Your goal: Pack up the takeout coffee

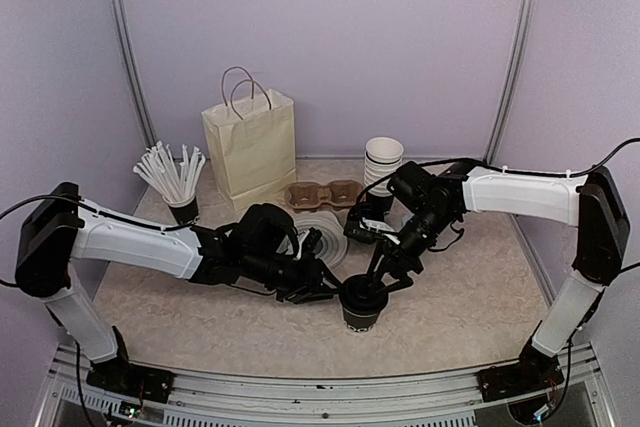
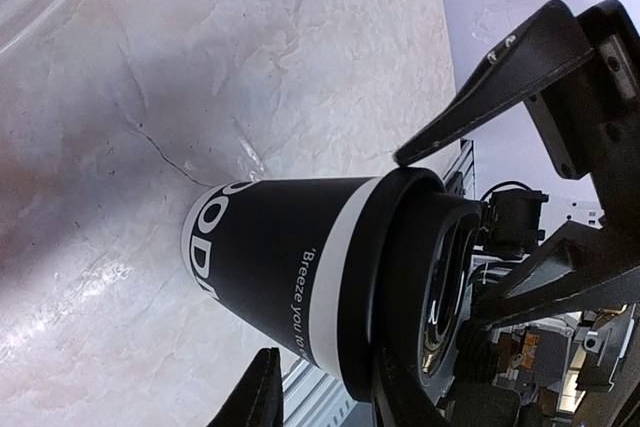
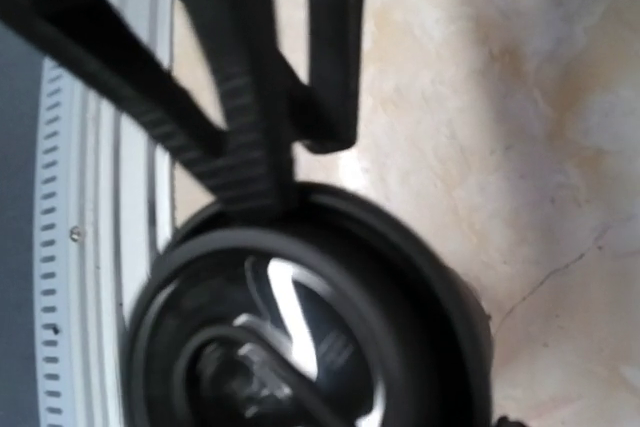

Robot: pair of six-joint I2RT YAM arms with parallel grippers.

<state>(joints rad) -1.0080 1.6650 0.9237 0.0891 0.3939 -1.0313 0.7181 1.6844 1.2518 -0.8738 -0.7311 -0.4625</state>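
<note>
The takeout coffee [image 1: 362, 307] stands upright near the table's front middle, a black paper cup with white lettering and its black lid on. In the left wrist view it [image 2: 270, 267] is in the lower middle. My left gripper [image 1: 322, 287] is open just left of the cup, and its fingertips [image 2: 262, 392] are beside the cup wall without holding it. My right gripper [image 1: 388, 275] is open right above the lid, fingers spread. In the right wrist view my left gripper's ribbed finger [image 3: 240, 137] is at the lid's rim [image 3: 400, 247].
A cream paper bag [image 1: 250, 142] stands at the back. A brown cup carrier [image 1: 323, 193] lies beside it, and a stack of white cups [image 1: 382, 162] stands to its right. A black cup of white sticks [image 1: 175, 182] is at the left. Clear lids [image 1: 315, 237] lie behind my left gripper.
</note>
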